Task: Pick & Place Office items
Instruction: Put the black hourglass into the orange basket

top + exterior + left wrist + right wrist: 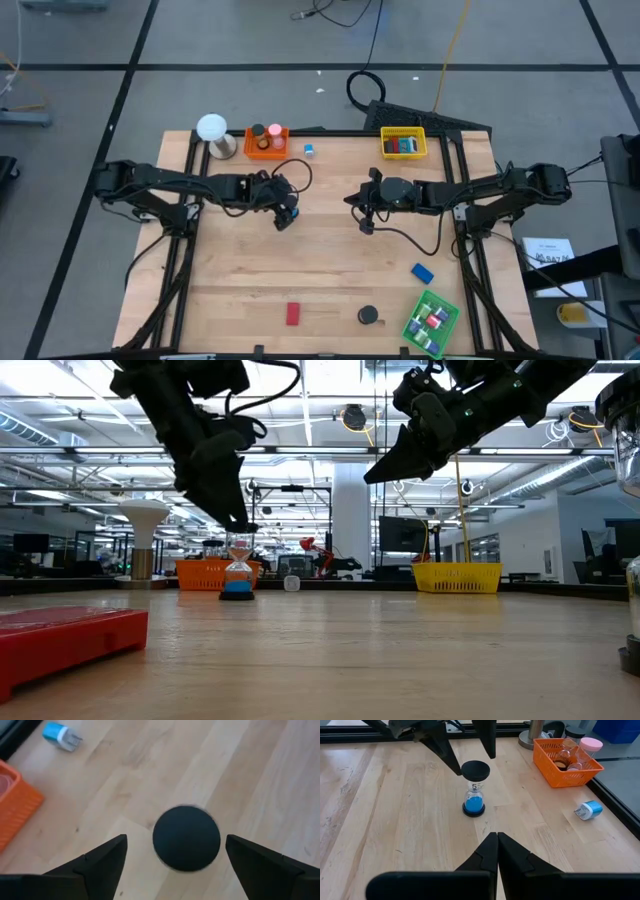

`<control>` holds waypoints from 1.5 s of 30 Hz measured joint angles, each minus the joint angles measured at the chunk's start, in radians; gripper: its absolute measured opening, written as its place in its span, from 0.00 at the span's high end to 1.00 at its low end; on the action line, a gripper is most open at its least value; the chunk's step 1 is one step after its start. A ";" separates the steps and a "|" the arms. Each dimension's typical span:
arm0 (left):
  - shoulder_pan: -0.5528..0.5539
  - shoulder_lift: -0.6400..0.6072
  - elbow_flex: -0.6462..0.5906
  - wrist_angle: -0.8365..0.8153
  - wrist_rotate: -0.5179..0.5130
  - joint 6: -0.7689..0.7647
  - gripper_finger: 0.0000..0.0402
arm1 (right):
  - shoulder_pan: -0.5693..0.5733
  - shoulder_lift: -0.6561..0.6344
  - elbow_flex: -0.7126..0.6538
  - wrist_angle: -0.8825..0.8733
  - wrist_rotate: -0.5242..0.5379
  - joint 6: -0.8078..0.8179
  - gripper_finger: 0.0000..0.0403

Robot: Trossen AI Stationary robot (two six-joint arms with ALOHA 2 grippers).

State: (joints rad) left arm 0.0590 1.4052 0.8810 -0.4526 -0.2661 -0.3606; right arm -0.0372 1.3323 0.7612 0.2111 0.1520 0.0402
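High view: the left gripper [287, 217] hangs over the middle-left of the wooden table [240, 290], directly above a small sand timer [475, 789] with a black cap and blue sand, which stands upright on the boards. Left wrist view: both fingers [100, 865] are spread wide on either side of the timer's round cap, touching neither side. Right wrist view: the right gripper [497, 851], near the table centre, has its fingers pressed together and holds nothing. A blue-and-white piece [309, 149] lies just beside the orange tray [266, 150]. Along the near edge lie a red block [293, 314], a black disc [369, 316] and a blue block [422, 271]; the green tray [411, 323] and the yellow tray [403, 132] hold more pieces.
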 joint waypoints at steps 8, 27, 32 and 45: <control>0.005 0.066 0.000 0.052 -0.005 0.031 0.11 | 0.000 0.000 0.000 0.001 0.000 0.000 1.00; 0.091 -0.004 0.000 0.013 -0.129 0.057 0.49 | 0.000 0.000 0.000 -0.005 0.000 0.000 1.00; 0.190 -0.148 0.000 -0.066 -0.222 0.040 0.49 | 0.000 0.000 0.000 -0.005 0.000 0.000 1.00; 0.521 -0.106 -0.001 0.068 -0.236 0.177 0.49 | 0.000 0.000 0.000 0.000 0.000 -0.003 1.00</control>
State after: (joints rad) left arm 0.5803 1.2992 0.8802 -0.3843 -0.5024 -0.1840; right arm -0.0372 1.3323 0.7612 0.2113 0.1516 0.0372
